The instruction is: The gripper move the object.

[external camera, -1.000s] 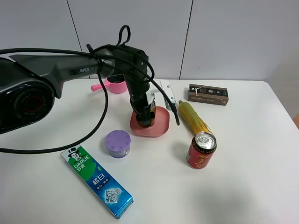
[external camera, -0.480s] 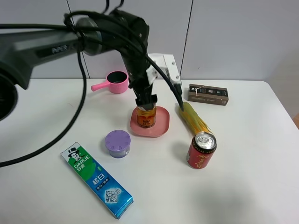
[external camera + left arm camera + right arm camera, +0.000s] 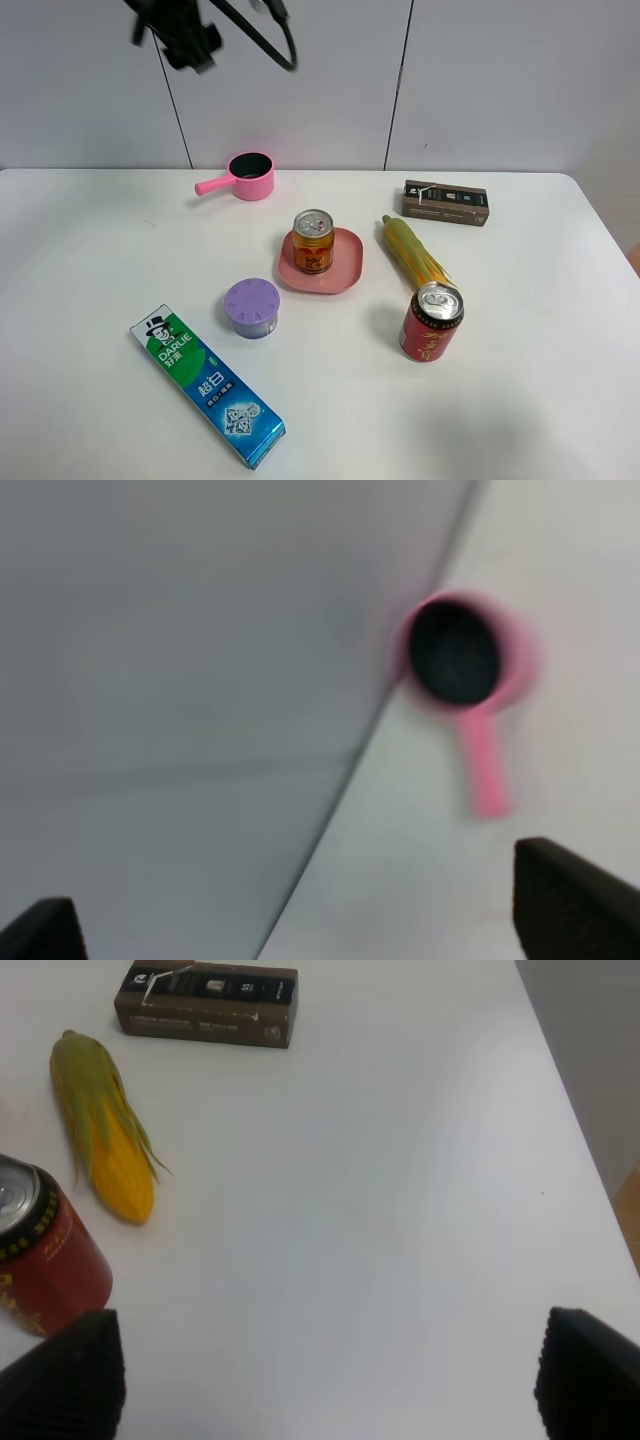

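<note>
The small gold-and-orange can (image 3: 313,240) with a silver pull-tab top stands upright on a pink plate (image 3: 345,268) at the table's middle, with nothing holding it. My left gripper (image 3: 186,38) is high up at the top left, far from the can. In the blurred left wrist view (image 3: 305,920) its black jaws are wide apart and empty. My right gripper (image 3: 325,1380) is open and empty over bare table at the right. It is out of the high view.
A pink cup with a handle (image 3: 248,177) (image 3: 458,660) stands at the back. A purple lid (image 3: 251,306), a toothpaste box (image 3: 207,386), a larger red can (image 3: 431,321) (image 3: 40,1250), a corn cob (image 3: 412,251) (image 3: 105,1140) and a brown box (image 3: 445,202) (image 3: 207,1004) lie around the plate.
My left gripper has let go of the can on the pink plate. It has risen and swung away to the upper left. The can stands alone.
</note>
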{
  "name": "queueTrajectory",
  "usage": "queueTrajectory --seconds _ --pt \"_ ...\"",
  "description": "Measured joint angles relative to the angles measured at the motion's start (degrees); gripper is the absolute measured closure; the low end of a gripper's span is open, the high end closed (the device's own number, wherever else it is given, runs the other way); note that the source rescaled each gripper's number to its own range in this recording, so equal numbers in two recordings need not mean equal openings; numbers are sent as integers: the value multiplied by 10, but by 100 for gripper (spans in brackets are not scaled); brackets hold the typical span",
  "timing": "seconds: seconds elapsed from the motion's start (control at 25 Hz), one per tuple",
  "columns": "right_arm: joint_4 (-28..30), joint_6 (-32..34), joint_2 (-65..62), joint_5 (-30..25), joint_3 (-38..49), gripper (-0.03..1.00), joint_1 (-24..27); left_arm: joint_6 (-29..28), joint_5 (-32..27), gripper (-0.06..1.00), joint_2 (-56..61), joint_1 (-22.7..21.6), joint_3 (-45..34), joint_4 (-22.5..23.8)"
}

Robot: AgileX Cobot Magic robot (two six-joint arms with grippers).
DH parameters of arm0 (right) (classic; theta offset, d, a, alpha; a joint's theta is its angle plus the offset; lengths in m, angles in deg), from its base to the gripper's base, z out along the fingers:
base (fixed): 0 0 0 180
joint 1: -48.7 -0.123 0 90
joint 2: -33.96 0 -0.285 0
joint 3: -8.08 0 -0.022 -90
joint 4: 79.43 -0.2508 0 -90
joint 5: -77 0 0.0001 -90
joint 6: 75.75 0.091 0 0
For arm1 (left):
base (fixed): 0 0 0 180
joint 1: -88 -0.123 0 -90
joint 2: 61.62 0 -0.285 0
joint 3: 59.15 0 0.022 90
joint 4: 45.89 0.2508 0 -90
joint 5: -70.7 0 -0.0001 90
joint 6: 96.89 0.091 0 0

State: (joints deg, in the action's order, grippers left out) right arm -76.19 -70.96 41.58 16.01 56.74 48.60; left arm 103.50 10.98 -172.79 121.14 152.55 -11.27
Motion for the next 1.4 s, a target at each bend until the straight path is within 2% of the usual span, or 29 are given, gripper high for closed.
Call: queueTrajectory --seconds 0.08,0.2,0.48,0.6,0.92,1.04,1.2,1.4 --pt "0 0 0 0 0 -3 0 -17 -35 6 53 -49 0 17" --pt "0 0 0 0 0 -3 0 -1 -61 6 109 -92 0 -2" --pt "0 0 0 0 0 -3 0 36 -83 6 261 -196 0 -142" --pt "0 0 0 0 0 -3 0 42 -94 6 322 -231 1 -173" --pt "0 0 0 0 0 -3 0 55 -96 6 510 -238 -44 -218" --pt "0 0 0 0 0 -3 0 30 -97 6 586 -238 -83 -232" --pt "0 0 0 0 0 -3 0 -32 -97 6 685 -238 -166 -237" --pt "0 0 0 0 0 -3 0 -46 -100 6 803 -238 -317 -244"
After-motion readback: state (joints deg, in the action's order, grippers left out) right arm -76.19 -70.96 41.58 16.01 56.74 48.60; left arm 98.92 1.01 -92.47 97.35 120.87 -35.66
